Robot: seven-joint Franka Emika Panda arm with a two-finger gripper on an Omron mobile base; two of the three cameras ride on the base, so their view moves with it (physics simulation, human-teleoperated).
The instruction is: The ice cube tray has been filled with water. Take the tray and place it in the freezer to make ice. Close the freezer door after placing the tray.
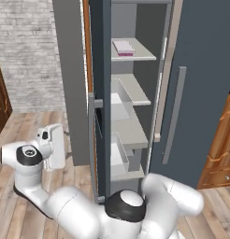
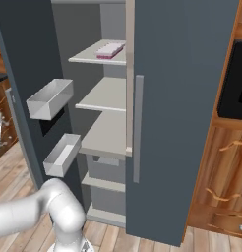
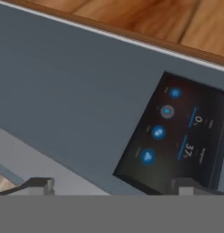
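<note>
**Ice cube tray shelved; freezer door yet to be shut**

Ice cube tray placement is judged done, with the door-closing step in hand. Nearest to the camera on the hand, the two small dark finger tips of the gripper [image 3: 111,186] are seen well apart at the bottom of the hand view, with nothing visible between them; the claw is therefore taken to be wide open and empty. Just beyond them, the tall dark slate-grey freezer door [image 3: 77,91] is faced on its outer side, presumably so that it can be pushed shut. On that door a black display panel [image 3: 175,134] with small blue lights is set, and the figures "0" and "37" can be read on it; the smaller marks are too blurred to make out.

In the left base view the white arm is seen bent out to the left of the freezer door [image 1: 99,102], which stands swung open edge-on. Beyond the door, the grey inner shelves of the dark slate-grey freezer [image 2: 105,96] are exposed. Farthest in, the thin flat pinkish-white ice cube tray [image 1: 123,47] lies flat on the top shelf, where it is judged to have been put for freezing.
</note>
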